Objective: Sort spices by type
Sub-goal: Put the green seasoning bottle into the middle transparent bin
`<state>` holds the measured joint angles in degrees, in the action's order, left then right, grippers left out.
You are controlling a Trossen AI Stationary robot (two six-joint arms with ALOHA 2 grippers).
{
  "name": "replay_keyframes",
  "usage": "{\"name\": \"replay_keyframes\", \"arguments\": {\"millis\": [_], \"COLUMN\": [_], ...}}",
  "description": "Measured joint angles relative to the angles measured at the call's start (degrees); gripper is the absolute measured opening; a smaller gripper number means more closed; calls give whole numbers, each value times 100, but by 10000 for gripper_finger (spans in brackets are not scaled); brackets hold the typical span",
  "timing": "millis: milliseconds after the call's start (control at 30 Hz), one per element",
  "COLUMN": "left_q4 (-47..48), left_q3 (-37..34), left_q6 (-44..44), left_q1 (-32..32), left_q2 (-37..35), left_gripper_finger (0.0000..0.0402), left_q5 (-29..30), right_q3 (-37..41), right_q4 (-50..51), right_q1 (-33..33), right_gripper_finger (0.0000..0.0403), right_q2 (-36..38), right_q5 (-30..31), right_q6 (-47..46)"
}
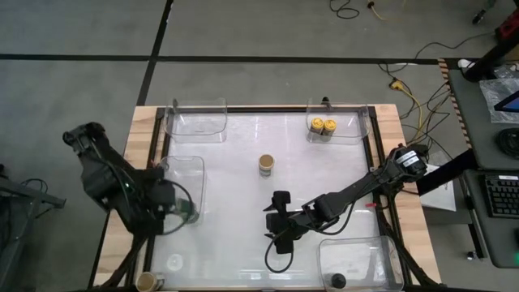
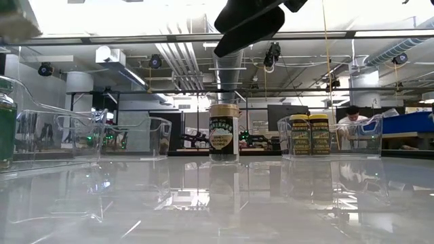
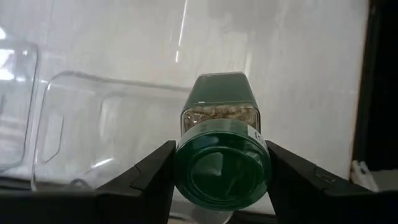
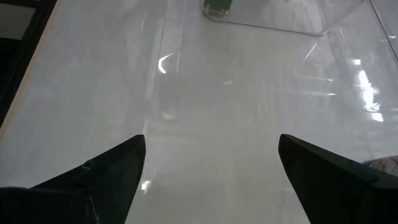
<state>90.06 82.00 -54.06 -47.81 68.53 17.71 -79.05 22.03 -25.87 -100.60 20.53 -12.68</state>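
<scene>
My left gripper [image 1: 174, 207] hangs over the clear left bin [image 1: 195, 174], shut on a green-lidded spice jar [image 3: 222, 171]. A second green jar [image 4: 217, 6] stands in that bin's corner and also shows at the low view's left edge [image 2: 5, 129]. A tan-lidded jar [image 1: 266, 165] stands upright at mid-table. Two yellow-lidded jars [image 1: 323, 126] stand in the far right bin, and a black-lidded jar [image 1: 338, 281] in the near right bin. My right gripper [image 1: 274, 221] hovers open near the table's middle, holding nothing. My left gripper pinches the jar's lid end between its two fingers, one on each opposite side of the green lid [image 3: 183, 171]. The fingers come steeply from above. The jar's body points away below them, lid up toward the wrist, and it is lifted clear of the bin.
An empty clear bin [image 1: 197, 118] sits at the far left. Another tan-lidded jar [image 1: 146, 281] stands at the near left corner, off the white surface. A raised frame [image 1: 375, 154] runs along the table's sides. Bare white tabletop lies between the bins.
</scene>
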Motion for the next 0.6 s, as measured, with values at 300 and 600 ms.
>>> {"name": "replay_keyframes", "arguments": {"millis": [300,600], "left_q4": [-2,-13], "left_q3": [-1137,-1603], "left_q6": [-2,469], "left_q1": [516,1400], "left_q2": [-1252,-1256], "left_gripper_finger": [191,191], "left_q5": [-30,-514], "right_q3": [0,0], "right_q4": [-6,-64], "right_q1": [0,10], "right_gripper_finger": [359,359], "right_q2": [0,-59], "right_q5": [5,35], "right_q6": [-271,-337]}}
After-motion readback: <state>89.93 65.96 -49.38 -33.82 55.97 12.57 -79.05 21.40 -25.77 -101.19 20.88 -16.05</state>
